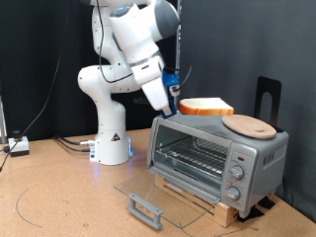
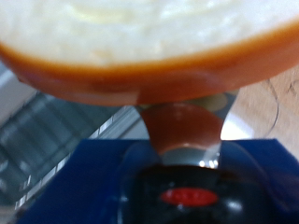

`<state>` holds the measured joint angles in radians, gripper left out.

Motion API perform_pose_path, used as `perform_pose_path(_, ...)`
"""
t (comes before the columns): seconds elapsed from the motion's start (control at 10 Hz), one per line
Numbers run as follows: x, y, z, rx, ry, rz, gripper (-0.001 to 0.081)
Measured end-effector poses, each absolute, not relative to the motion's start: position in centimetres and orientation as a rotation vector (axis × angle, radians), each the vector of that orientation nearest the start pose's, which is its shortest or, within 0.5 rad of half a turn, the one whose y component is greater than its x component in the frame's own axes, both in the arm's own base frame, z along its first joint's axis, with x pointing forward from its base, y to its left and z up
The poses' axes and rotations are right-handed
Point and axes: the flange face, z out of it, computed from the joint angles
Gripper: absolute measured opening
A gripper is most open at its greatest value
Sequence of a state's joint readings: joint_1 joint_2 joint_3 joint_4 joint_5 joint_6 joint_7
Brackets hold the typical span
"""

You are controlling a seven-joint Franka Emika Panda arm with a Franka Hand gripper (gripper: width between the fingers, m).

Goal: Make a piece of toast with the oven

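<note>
The piece of toast (image 1: 207,107), a thick pale slice with an orange-brown crust, lies flat on a spatula just above the silver oven (image 1: 212,153), at the exterior view's left of its roof. The oven's glass door (image 1: 163,197) hangs open towards the table, and the wire rack (image 1: 193,153) inside is bare. My gripper (image 1: 176,96) is tilted down at the left end of the toast. In the wrist view the toast (image 2: 140,42) fills the upper picture very close up. My blue fingers hold the black handle of the shiny spatula under it.
A round light wooden board (image 1: 250,125) lies on the oven roof beside the toast. Two knobs (image 1: 237,173) sit on the oven's right panel. The oven stands on a wooden base (image 1: 212,202). A dark stand (image 1: 267,99) rises behind it. Cables (image 1: 69,143) lie by the robot's base.
</note>
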<state>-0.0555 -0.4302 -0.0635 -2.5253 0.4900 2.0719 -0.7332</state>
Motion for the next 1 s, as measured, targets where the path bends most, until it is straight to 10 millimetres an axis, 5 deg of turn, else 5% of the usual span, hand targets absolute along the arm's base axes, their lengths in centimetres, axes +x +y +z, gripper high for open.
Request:
perform_pose_path(0.5,38.7,-10.3,43.3,-2.670,-0.527,-0.199,0.0391)
perform_pose_path(0.7,38.5,-10.8,43.2,-2.669,-0.528,-0.203,0.0391)
perform_pose_path(1.0,38.2,-10.5,42.0,-2.619,-0.775,-0.226,0.0391)
